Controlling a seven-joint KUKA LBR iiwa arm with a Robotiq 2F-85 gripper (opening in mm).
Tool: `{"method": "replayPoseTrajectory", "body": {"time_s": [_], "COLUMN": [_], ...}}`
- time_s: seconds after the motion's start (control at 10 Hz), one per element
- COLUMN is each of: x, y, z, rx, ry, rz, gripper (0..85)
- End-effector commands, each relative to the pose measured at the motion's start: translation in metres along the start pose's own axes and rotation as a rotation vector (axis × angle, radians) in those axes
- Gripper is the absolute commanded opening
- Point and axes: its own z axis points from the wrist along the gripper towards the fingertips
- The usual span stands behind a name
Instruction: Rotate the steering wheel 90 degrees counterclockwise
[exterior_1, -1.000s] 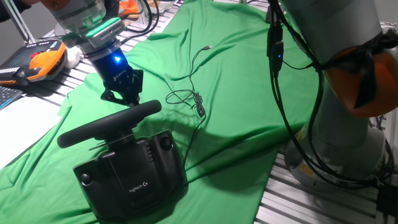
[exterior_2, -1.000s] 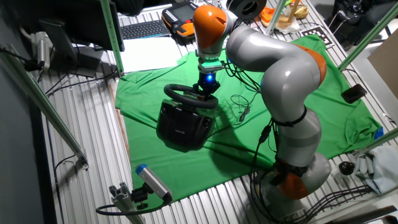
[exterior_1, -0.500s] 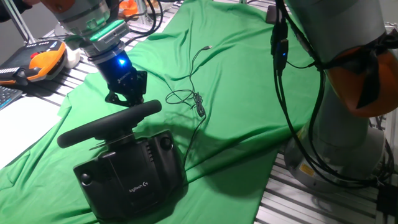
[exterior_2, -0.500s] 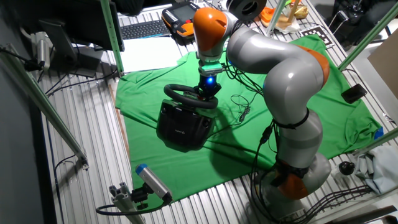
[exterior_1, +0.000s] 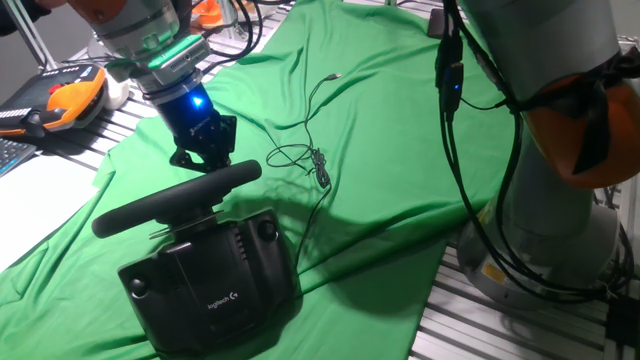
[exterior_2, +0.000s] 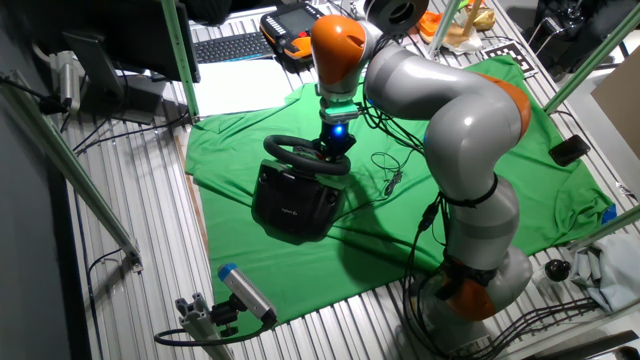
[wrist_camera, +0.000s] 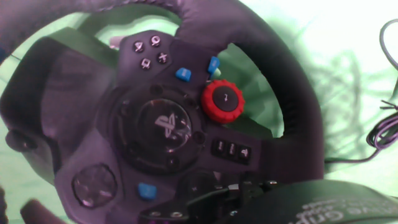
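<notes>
Three views frame one black steering wheel (exterior_1: 175, 197) sitting on its boxy base (exterior_1: 215, 285) on a green cloth (exterior_1: 380, 150) spread over the table. From one fixed view, the rim shows edge-on, tilted up toward the right, with the gripper (exterior_1: 203, 150) poised just behind its upper end under a blue light; whether it touches the rim cannot be told from here. The other fixed view pulls back to show the whole grey-and-orange arm (exterior_2: 450, 130) arching over the cloth, the gripper (exterior_2: 333, 148) pointing down at the far side of the wheel (exterior_2: 305, 156), near the cloth's left half. Only the hand view reveals the wheel's face (wrist_camera: 168, 124): a red dial (wrist_camera: 222, 101), blue buttons and a centre logo, seen very close and blurred. A thin black cable (exterior_1: 310, 150) lies coiled on the cloth beside the wheel. No view shows the fingertips clearly, so whether the jaws are apart or together cannot be told.
</notes>
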Motion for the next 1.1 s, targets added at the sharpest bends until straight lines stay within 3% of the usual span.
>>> {"method": "replayPoseTrajectory", "body": {"time_s": [0.0, 0.8, 1.0], "x": [-0.002, -0.021, -0.018], "y": [0.0, 0.003, 0.004], "z": [0.001, 0.004, 0.0], "rx": [-0.001, -0.013, -0.015], "ry": [-0.001, -0.01, -0.002], "rz": [-0.003, -0.026, -0.025], "gripper": [0.0, 0.0, 0.0]}}
